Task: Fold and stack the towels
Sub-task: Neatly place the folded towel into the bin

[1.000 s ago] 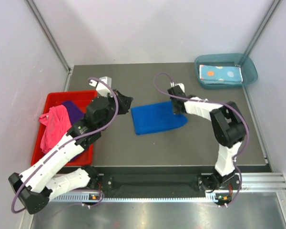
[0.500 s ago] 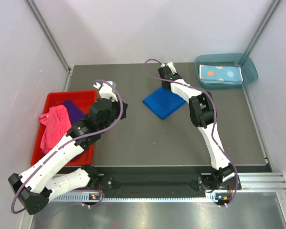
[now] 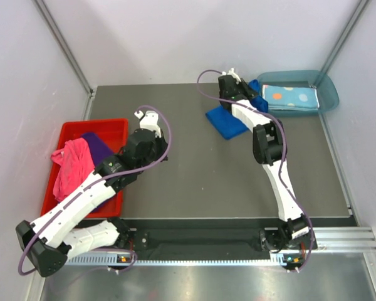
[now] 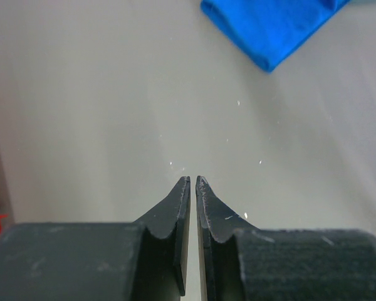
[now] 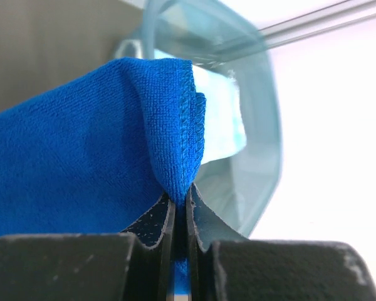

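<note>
right gripper [image 5: 180, 199]: pinched on hem of royal blue towel [image 5: 69, 157], so the fold hangs together
towel spot: just beside teal tray [image 3: 329, 94], likely bound for dotted towel [image 3: 289, 95]
left gripper [image 4: 193, 183]: nearly closed, empty, well apart
waiting: pink towel [image 3: 72, 166], purple towel [image 3: 99, 145] in red bin [image 3: 116, 124]

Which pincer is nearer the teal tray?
Right. The right pincer, shut on the royal blue towel, hangs just beside the teal tray; the left pincer sits far off, near the red bin.
</note>
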{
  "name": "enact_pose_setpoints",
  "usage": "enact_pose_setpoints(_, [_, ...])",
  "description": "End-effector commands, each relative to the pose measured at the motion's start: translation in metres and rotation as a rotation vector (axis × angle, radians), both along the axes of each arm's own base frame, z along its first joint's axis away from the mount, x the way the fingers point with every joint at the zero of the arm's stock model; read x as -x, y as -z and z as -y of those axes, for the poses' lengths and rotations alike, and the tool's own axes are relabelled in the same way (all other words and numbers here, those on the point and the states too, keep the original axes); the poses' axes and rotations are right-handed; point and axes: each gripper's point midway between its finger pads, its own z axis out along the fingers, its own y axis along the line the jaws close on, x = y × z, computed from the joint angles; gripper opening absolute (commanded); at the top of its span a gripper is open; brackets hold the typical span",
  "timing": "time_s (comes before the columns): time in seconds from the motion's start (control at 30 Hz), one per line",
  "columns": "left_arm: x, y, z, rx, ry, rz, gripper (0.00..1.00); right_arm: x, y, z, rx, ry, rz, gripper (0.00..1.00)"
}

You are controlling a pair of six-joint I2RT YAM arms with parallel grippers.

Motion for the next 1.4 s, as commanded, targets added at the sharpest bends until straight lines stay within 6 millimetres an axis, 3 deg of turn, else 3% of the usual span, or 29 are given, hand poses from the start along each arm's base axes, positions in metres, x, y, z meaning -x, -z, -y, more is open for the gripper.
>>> enact_pose_setpoints(0.0, [0.001, -0.022, 0.003, 0.015, 0.033, 0.034, 0.13, -0.008, -0.052, 0.012, 0.056, 0.049, 0.113, 0.00])
enact_pose_setpoints(0.27, [0.002, -0.019, -0.009, -0.066, 0.024, 0.027, 0.13, -0.023, -0.073, 0.047, 0.056, 0.078, 0.179, 0.00])
enact_pose_setpoints(0.53, [-0.003, -0.001, -0.025, -0.160, -0.027, 0.017, 0.13, -0.036, -0.089, 0.084, -0.006, 0.053, 0.220, 0.00])
enact_pose_setpoints(0.9, [-0.007, 0.017, -0.023, -0.181, -0.018, -0.021, 0.12, -0.041, -0.081, 0.128, -0.110, 0.018, 0.202, 0.00])
enact_pose_setpoints(1.37, [-0.010, 0.032, -0.024, -0.200, -0.026, -0.053, 0.11, -0.047, -0.085, 0.184, -0.185, 0.013, 0.261, 0.00])
